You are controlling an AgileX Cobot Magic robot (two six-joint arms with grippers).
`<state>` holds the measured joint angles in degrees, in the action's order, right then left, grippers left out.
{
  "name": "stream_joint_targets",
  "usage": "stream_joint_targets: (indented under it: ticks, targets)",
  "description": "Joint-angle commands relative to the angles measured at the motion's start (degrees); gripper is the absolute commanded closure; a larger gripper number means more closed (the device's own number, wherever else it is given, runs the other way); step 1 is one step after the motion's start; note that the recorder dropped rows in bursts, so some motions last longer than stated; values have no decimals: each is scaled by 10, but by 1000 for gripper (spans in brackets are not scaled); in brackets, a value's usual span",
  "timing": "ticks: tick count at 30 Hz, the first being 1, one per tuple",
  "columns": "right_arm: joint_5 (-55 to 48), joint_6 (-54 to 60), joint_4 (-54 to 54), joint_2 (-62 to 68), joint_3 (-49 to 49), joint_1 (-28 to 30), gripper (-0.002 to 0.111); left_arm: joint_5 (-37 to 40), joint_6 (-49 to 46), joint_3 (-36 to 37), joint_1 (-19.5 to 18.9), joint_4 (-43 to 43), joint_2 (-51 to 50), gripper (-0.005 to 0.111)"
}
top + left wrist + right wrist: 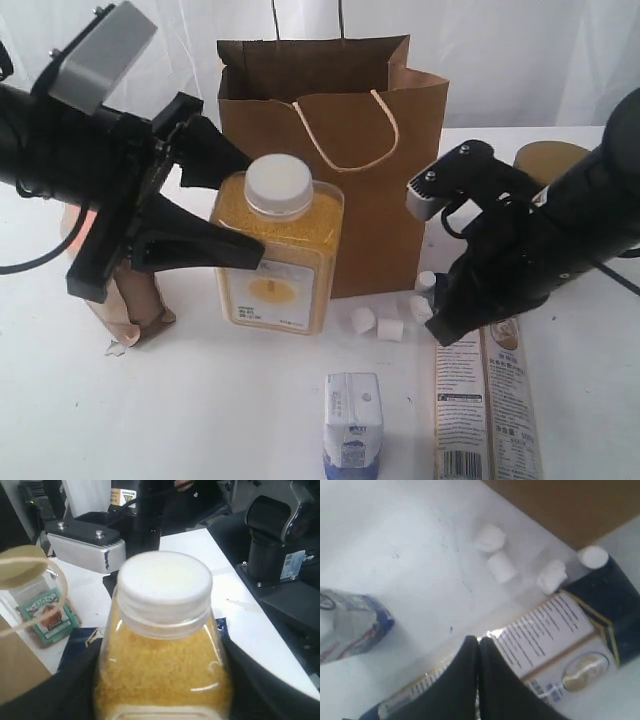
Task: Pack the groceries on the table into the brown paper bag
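Yellow granules fill the clear plastic white-capped bottle (280,255), which is held up in the air in front of the tall brown kraft paper bag (385,210) with cream cord handles. The left claw (250,208) holds this bottle from the side, with black fingers (195,248) pressed to opposite flanks below the cap. The bottle's base is clear of the flat white desk (200,400).

The right claw (440,325) is closed, its fingers together with nothing between them, and hangs just over the long dark-topped packet (490,400), which lies flat on the desk. Small white marshmallows (376,322) lie loose at the foot of the bag, between the bottle and the right claw. A small white-blue carton (352,415) sits nearer the front edge. A brown-orange pouch (135,300) is partly hidden by the left arm. A clear gold-lidded jar (548,160) stands to the right of the bag, partly hidden by the right arm.
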<state>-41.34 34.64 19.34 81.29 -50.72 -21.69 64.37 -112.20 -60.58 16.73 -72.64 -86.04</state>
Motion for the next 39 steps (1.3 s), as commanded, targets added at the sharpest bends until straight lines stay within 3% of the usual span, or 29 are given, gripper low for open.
stream_joint_targets:
  ticks: [1, 14, 24, 39]
  targets:
    - [-28, -72, -66, -27, 2, 14, 108, 5, -55, -1, 0, -78, 41, 107]
    - [-16, -110, -76, -41, 51, 16, 108, -91, -69, -1, 0, -141, 109, 107]
    - [54, -142, -71, -41, 115, 16, 108, -110, -92, -2, 0, -195, 114, 107]
    - [81, -142, -65, -41, 115, 16, 108, -158, -92, -2, 0, -273, 114, 107]
